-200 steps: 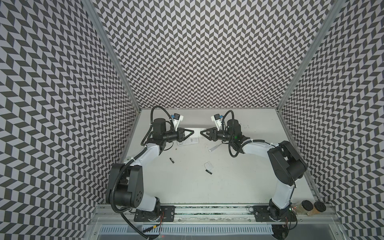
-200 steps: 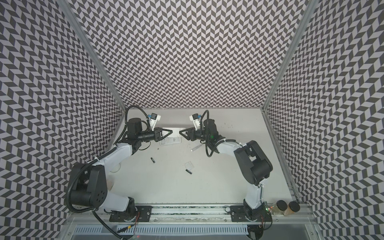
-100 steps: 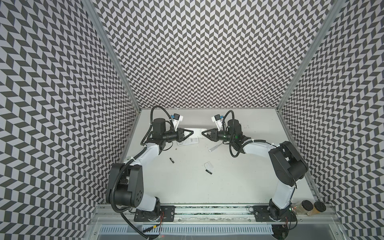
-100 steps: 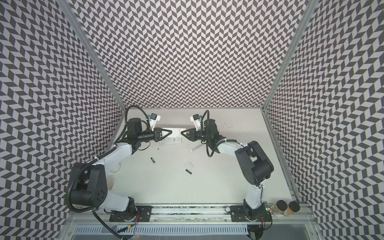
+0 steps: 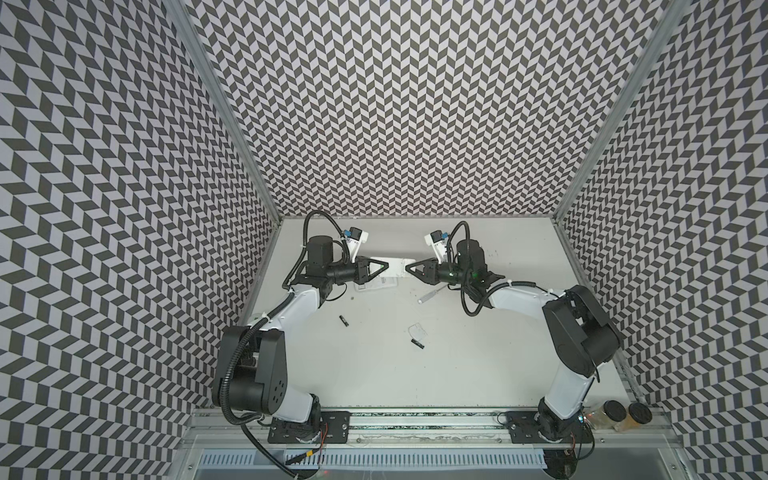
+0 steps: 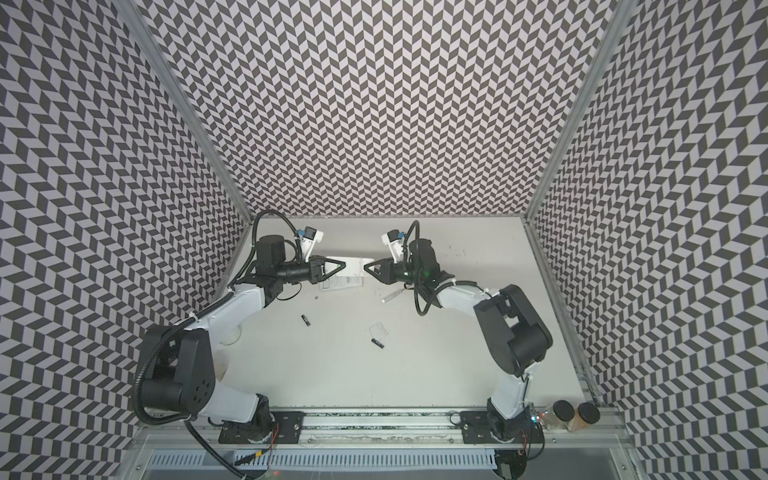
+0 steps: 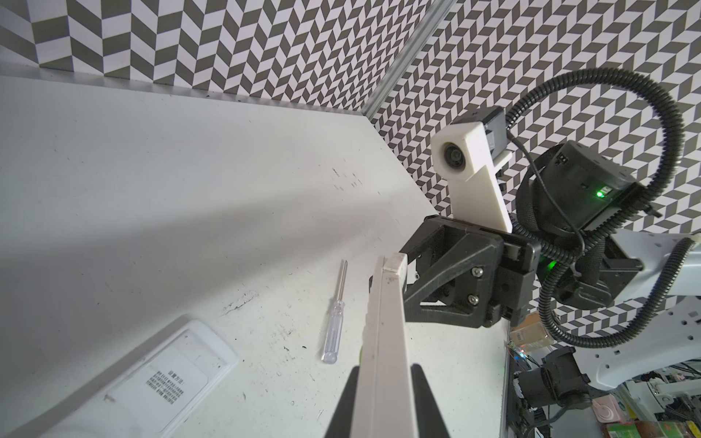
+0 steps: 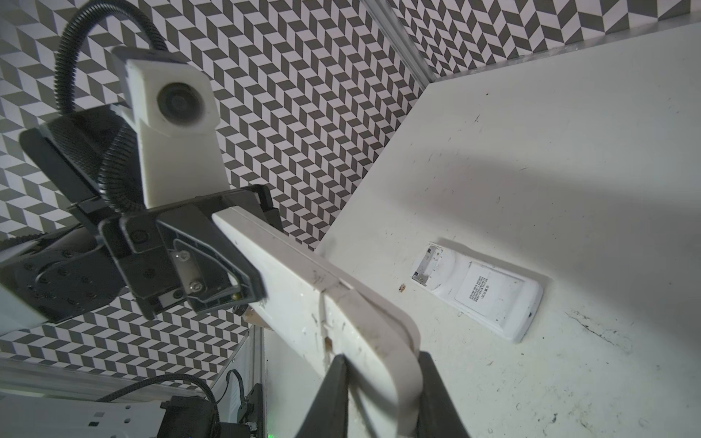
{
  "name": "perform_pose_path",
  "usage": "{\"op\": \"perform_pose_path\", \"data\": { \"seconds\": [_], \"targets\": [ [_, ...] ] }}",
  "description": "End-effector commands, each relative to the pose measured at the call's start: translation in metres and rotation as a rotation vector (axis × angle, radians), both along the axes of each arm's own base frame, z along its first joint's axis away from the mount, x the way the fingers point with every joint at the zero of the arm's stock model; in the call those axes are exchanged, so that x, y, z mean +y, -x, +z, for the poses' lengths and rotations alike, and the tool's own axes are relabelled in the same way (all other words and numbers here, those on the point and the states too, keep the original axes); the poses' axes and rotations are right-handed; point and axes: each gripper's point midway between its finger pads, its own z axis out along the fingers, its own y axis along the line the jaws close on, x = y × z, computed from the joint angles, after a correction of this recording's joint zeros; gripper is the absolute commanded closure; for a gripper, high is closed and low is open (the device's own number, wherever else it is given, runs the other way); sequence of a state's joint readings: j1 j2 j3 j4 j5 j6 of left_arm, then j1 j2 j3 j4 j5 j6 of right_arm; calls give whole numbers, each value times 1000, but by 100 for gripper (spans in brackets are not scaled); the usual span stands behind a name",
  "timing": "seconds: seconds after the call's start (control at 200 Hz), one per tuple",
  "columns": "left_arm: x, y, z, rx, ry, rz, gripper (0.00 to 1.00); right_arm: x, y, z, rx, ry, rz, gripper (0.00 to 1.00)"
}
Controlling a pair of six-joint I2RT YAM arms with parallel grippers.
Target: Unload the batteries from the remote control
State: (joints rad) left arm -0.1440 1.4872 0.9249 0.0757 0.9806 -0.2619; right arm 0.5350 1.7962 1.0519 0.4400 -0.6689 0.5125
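remote (image 5: pixel 392 266) in grip, interior unseen

Matt white plastic remote (image 8: pixel 303 295), clear-handled metal screwdriver (image 7: pixel 337 311), scuffed matt tabletop (image 7: pixel 151 170).

Two remotes (image 5: pixel 392 266), two batteries (image 5: pixel 343 274), one screwdriver (image 5: pixel 430 296)

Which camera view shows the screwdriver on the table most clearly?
The left wrist view: the screwdriver lies whole and close, with its clear handle and metal shaft plain. In both top views it is only a small pale stick. The right wrist view misses it.
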Motion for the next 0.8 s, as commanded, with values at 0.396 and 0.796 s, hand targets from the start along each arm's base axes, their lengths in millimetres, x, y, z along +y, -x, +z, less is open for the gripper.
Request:
{"op": "perform_pose_path", "data": {
  "seconds": [0.396, 0.796],
  "targets": [
    [-14, -6, 21, -91, -13, -7, 100, 19, 25, 10, -4, 6, 67, 90],
    [-9, -10, 15, -96, -43, 30, 100, 10, 34, 2, -19, 36, 45, 71]
  ]
}}
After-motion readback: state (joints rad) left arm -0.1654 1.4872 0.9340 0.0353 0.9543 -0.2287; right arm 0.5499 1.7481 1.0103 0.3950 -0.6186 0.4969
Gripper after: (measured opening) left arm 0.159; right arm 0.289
